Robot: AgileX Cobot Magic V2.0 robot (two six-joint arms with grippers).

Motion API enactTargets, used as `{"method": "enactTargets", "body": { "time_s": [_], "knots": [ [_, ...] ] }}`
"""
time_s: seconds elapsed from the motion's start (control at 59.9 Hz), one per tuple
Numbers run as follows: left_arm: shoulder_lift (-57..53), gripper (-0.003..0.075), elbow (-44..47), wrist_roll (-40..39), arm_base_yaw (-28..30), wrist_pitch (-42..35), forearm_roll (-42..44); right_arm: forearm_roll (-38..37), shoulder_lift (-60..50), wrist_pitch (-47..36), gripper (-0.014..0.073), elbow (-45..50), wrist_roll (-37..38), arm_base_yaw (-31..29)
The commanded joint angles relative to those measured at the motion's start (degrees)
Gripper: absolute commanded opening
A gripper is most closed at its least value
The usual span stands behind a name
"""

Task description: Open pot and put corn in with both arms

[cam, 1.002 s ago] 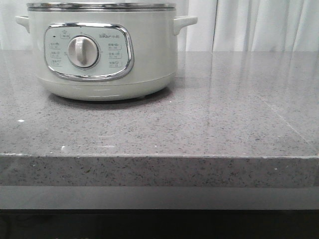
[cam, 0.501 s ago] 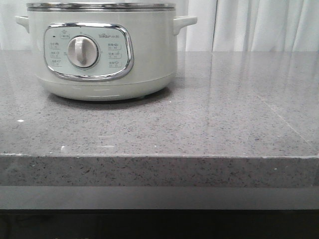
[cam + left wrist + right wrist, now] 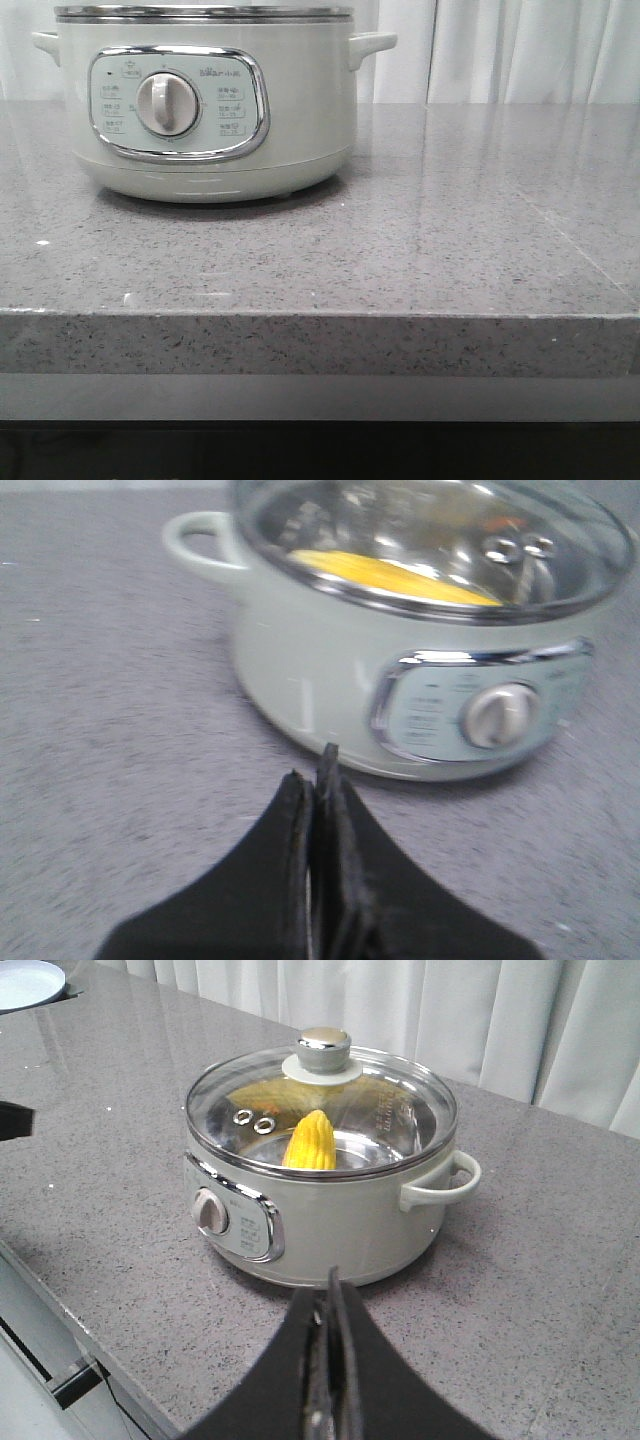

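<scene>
1. From the front view I see the pot (image 3: 205, 100) standing on the grey speckled counter (image 3: 400, 250), toward its left and rear portion, with the control panel (image 3: 178, 103) and its round dial (image 3: 167, 104) facing me. The steel rim (image 3: 200, 13) runs along the top edge of the frame, and one side handle (image 3: 372, 45) projects to the right. White curtains (image 3: 520, 50) hang behind the counter. Neither arm appears in this view.

2. In my right wrist view the glass lid (image 3: 320, 1110) is seated on the pot (image 3: 330, 1210), its knob (image 3: 323, 1047) upright at the centre. The corn (image 3: 311, 1141) is inside the pot, visible through the glass, well to the right of the dial (image 3: 210, 1211).

3. The right gripper (image 3: 330, 1290) hangs above the counter (image 3: 540, 1260) in front of the pot, apart from it. Its fingers are pressed together with nothing between them.

4. In my left wrist view, which is somewhat blurred, the left gripper (image 3: 318, 780) is likewise clenched on nothing, its tips just in front of the pot's (image 3: 320, 680) lower wall. I cannot tell whether they touch it.

5. The same view shows the corn (image 3: 395, 575) as a yellow band under the lid (image 3: 430, 530).

6. A white plate (image 3: 25, 982) lies at the far corner of the counter in the right wrist view.
</scene>
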Motion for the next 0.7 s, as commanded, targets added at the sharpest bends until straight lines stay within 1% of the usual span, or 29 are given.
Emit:
{"method": "enactTargets", "body": {
  "time_s": [0.0,0.134,0.3,0.384,0.534,0.668,0.684],
  "knots": [
    [-6.5,-0.0020,4.7,0.1,4.4,-9.8,-2.1,-0.1,0.0,-4.1,-0.0018,-1.4,-0.3,-0.1],
    [-16.3,-0.0020,14.0,0.1,9.3,-14.7,-3.3,-0.1,0.0,-4.0,-0.0018,-1.4,-0.3,-0.1],
    [-27.5,-0.0020,22.7,0.1,12.7,-16.1,-3.4,-0.1,0.0,-4.0,-0.0018,-1.4,-0.3,-0.1],
    [-32.3,-0.0020,25.3,0.1,13.8,-16.1,-3.9,-0.1,0.0,-4.0,-0.0018,-1.4,-0.3,-0.1],
    [-37.3,-0.0020,28.3,0.0,15.3,-16.5,-4.5,-0.1,0.0,-3.8,-0.0018,-1.4,-0.3,-0.1],
    [-37.4,-0.0020,31.0,0.0,15.7,-19.2,-4.8,-0.1,0.0,-3.7,-0.0018,-1.4,-0.3,-0.1],
    [-37.4,-0.0020,31.0,0.0,15.7,-18.3,-4.8,-0.1,0.0,-3.7,-0.0018,-1.4,-0.3,-0.1]
  ]
}}
